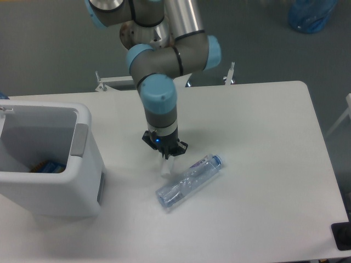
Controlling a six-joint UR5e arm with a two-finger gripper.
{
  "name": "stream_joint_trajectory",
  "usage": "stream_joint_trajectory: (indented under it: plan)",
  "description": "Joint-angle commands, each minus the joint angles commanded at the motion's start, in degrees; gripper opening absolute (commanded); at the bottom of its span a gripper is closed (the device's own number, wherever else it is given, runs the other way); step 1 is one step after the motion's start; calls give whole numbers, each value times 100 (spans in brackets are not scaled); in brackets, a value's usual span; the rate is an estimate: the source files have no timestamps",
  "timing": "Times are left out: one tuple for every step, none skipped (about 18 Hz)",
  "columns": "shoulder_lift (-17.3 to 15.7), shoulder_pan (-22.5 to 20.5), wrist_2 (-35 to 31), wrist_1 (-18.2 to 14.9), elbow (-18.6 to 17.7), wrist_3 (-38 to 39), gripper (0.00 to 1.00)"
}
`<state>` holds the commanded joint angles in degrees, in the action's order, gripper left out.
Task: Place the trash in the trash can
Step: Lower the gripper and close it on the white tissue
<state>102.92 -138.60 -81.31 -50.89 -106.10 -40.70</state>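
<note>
My claw points straight down, pinched on a small white paper wad that hangs just above the surface, close beside the plastic bottle. I judge the grip thin, so I should lift straight up and clear the bottle before swinging left over the bin, high enough to pass its rim, then let go.

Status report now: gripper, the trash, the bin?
Gripper low, fingers shut on paper wad. Plastic bottle lying on table, close beside the wad. Trash can on the left, path to it open.
</note>
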Motion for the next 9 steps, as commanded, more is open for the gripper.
stream_joint_trajectory:
  plan:
    - [-18, -44, 149, 0, 140, 184, 0]
    - [-27, -79, 385, 0, 298, 412, 0]
    - [-27, -97, 692, 9, 448, 649, 0]
    - [-27, -149, 1052, 9, 606, 877, 0]
    - [-27, -185, 1430, 17, 738, 1158, 0]
    - [-18, -194, 1808, 44, 870, 1474, 0]
    - [-18, -246, 2151, 53, 993, 1756, 0]
    - [-18, -290, 2424, 61, 1134, 1994, 0]
    - [-18, -316, 2653, 62, 1300, 2179, 0]
